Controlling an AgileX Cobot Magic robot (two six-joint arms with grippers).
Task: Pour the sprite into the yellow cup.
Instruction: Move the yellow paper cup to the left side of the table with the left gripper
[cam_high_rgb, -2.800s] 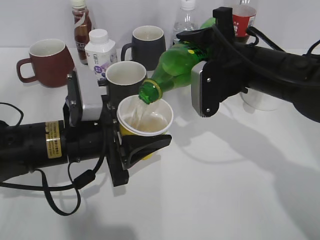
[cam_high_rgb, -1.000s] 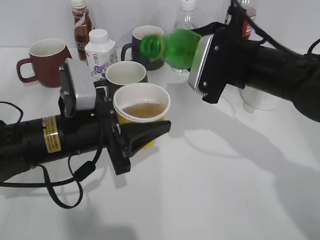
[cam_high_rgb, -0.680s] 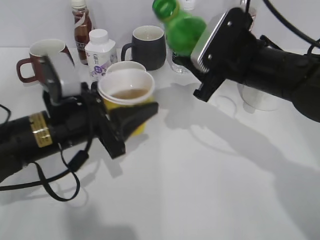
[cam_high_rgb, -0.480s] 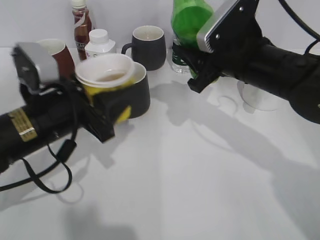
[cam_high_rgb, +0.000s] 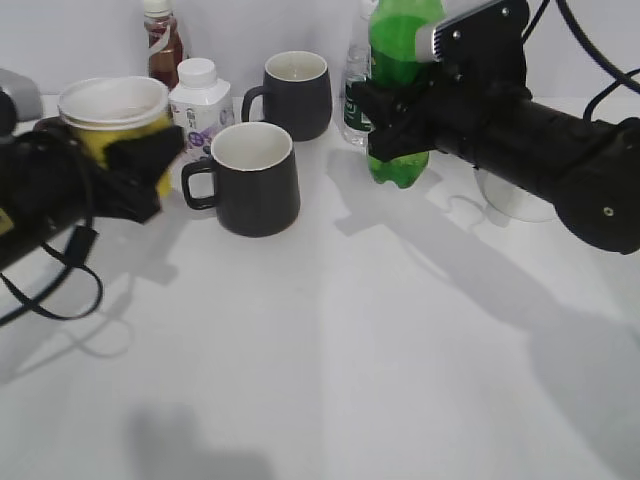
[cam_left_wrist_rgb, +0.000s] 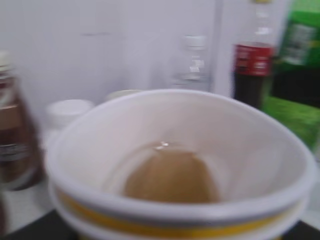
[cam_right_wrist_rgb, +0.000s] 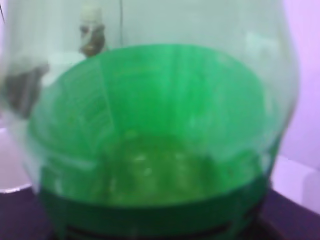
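The sprite (cam_high_rgb: 399, 95) stands upright, its long axis vertical, gripped by the right tool (cam_high_rgb: 392, 110) at the back right of the counter (cam_high_rgb: 400, 350). The yellow cup (cam_high_rgb: 118, 128), with some liquid inside, is held by the left tool (cam_high_rgb: 130, 160) far to the left, well apart. Both arms lie nearly horizontal, reaching in from their own sides.

A white table (cam_high_rgb: 330, 350) is being shown carrying several drinks vessels. A dark mug (cam_high_rgb: 252, 178) with a white inside is being seen standing near the middle, with a second dark mug (cam_high_rgb: 296, 93) behind it. A small white bottle (cam_high_rgb: 198, 100) and a brown bottle (cam_high_rgb: 162, 42) are being seen upright at the back left. A clear water bottle (cam_high_rgb: 356, 80) is being glimpsed at the back, and a clear glass (cam_high_rgb: 512, 196) is being partly hidden at the right.
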